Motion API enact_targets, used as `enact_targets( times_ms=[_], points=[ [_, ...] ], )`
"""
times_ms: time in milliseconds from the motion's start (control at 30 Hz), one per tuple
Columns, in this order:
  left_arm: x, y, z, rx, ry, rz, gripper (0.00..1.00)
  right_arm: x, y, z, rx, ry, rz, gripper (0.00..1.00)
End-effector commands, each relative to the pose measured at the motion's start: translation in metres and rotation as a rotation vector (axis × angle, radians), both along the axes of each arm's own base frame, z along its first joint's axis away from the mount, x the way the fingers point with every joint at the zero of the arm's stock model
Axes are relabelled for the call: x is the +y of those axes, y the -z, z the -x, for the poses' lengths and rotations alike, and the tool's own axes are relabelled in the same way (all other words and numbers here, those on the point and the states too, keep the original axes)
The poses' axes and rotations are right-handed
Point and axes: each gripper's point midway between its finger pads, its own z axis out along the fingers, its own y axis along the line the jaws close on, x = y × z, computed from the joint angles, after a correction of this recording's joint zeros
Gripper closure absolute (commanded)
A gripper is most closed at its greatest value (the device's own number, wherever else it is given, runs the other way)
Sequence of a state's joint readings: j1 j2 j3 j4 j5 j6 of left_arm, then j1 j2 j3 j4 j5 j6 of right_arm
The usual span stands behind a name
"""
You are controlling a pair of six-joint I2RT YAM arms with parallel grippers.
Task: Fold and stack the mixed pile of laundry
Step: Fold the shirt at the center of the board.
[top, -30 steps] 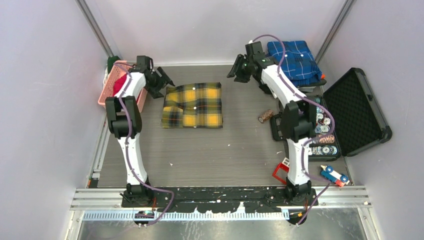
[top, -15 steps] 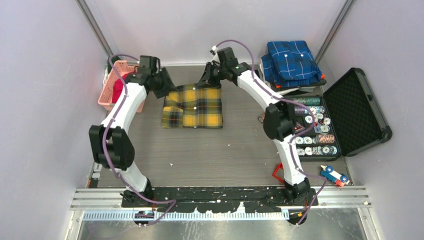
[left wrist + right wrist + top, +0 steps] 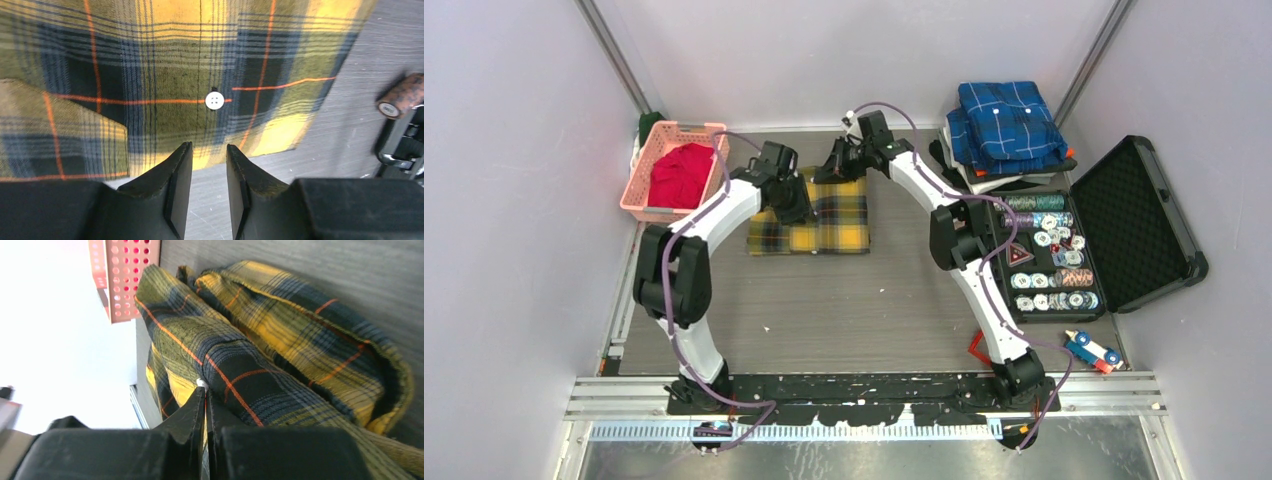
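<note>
The yellow-and-black plaid shirt point(image 3: 834, 220) lies folded on the table's far middle. My right gripper point(image 3: 832, 170) point(image 3: 205, 392) is at the shirt's far edge, shut on a raised fold of the plaid cloth point(image 3: 260, 365). My left gripper point(image 3: 792, 205) point(image 3: 209, 150) hovers over the shirt's middle. Its jaws stand a little apart with the shirt's hem point(image 3: 210, 100) in view between their tips. The red T-shirt point(image 3: 680, 175) lies bunched in the pink basket point(image 3: 639, 195) at the far left.
A folded blue plaid shirt point(image 3: 1009, 120) sits at the far right. An open black case point(image 3: 1139, 225) with chips point(image 3: 1049, 265) lies on the right. A brown roll point(image 3: 402, 95) lies near the case. A toy car point(image 3: 1092, 350) and a red frame point(image 3: 984, 345) lie at the near right.
Both arms swung in from the sides onto the plaid shirt. The right gripper closed on the shirt's far edge. The left gripper's jaws narrowed.
</note>
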State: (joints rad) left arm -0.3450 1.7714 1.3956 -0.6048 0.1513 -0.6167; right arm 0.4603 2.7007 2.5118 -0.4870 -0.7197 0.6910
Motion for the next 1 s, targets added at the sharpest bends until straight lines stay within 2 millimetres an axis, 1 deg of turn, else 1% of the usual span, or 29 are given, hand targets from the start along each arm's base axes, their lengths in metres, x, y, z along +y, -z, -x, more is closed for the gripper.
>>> enact_targets(
  times_ms=[0,100,167,200,233,367,400,467,533,567,633,667,700,733,800,833,867,900,967],
  points=[
    [-0.006,0.034,-0.013,-0.018,0.046,-0.026,0.68,0.001,-0.026,-0.031,-0.067,0.047,-0.127,0.91],
    [-0.004,0.066,-0.014,0.020,0.060,-0.049,0.70,-0.003,-0.006,-0.043,-0.055,0.092,-0.126,0.91],
    [-0.005,0.081,-0.011,0.044,0.065,-0.047,0.71,-0.005,0.009,-0.049,-0.045,0.123,-0.101,0.91],
    [-0.006,0.085,-0.010,0.049,0.062,-0.041,0.71,-0.007,0.019,-0.052,-0.037,0.142,-0.083,0.91],
    [-0.007,0.088,-0.008,0.050,0.061,-0.035,0.71,-0.008,0.028,-0.054,-0.026,0.161,-0.070,0.91],
    [-0.004,0.087,-0.005,0.042,0.051,-0.038,0.70,-0.009,0.052,-0.059,0.007,0.209,-0.047,0.91],
    [-0.003,0.085,-0.004,0.042,0.051,-0.040,0.70,-0.008,0.055,-0.059,0.014,0.213,-0.047,0.91],
    [-0.004,0.076,-0.004,0.031,0.052,-0.031,0.68,-0.002,0.053,-0.059,0.001,0.207,-0.051,0.91],
    [-0.006,0.061,-0.006,0.009,0.054,-0.018,0.66,-0.002,0.043,-0.062,-0.039,0.207,-0.040,0.91],
    [-0.006,0.052,-0.008,-0.007,0.058,-0.017,0.64,-0.003,0.034,-0.063,-0.066,0.201,-0.035,0.91],
    [-0.005,0.032,-0.013,-0.041,0.063,-0.027,0.57,-0.007,0.009,-0.063,-0.128,0.186,-0.019,0.89],
    [-0.004,0.023,-0.017,-0.057,0.062,-0.039,0.52,-0.012,-0.007,-0.064,-0.162,0.187,-0.009,0.87],
    [-0.002,0.011,-0.023,-0.084,0.059,-0.052,0.46,-0.017,-0.021,-0.064,-0.194,0.188,0.005,0.84],
    [0.000,0.003,-0.028,-0.101,0.054,-0.069,0.44,-0.023,-0.038,-0.063,-0.220,0.199,0.016,0.81],
    [0.003,-0.009,-0.040,-0.134,0.051,-0.093,0.43,-0.035,-0.070,-0.059,-0.256,0.221,0.028,0.70],
    [0.004,-0.015,-0.046,-0.150,0.050,-0.103,0.44,-0.041,-0.083,-0.055,-0.270,0.231,0.043,0.61],
    [0.005,-0.018,-0.052,-0.158,0.045,-0.108,0.45,-0.049,-0.103,-0.050,-0.301,0.245,0.054,0.54],
    [0.006,-0.020,-0.058,-0.162,0.042,-0.108,0.47,-0.053,-0.113,-0.045,-0.313,0.254,0.067,0.50],
    [0.008,-0.022,-0.069,-0.168,0.041,-0.112,0.51,-0.063,-0.123,-0.035,-0.316,0.267,0.090,0.48]
  ],
)
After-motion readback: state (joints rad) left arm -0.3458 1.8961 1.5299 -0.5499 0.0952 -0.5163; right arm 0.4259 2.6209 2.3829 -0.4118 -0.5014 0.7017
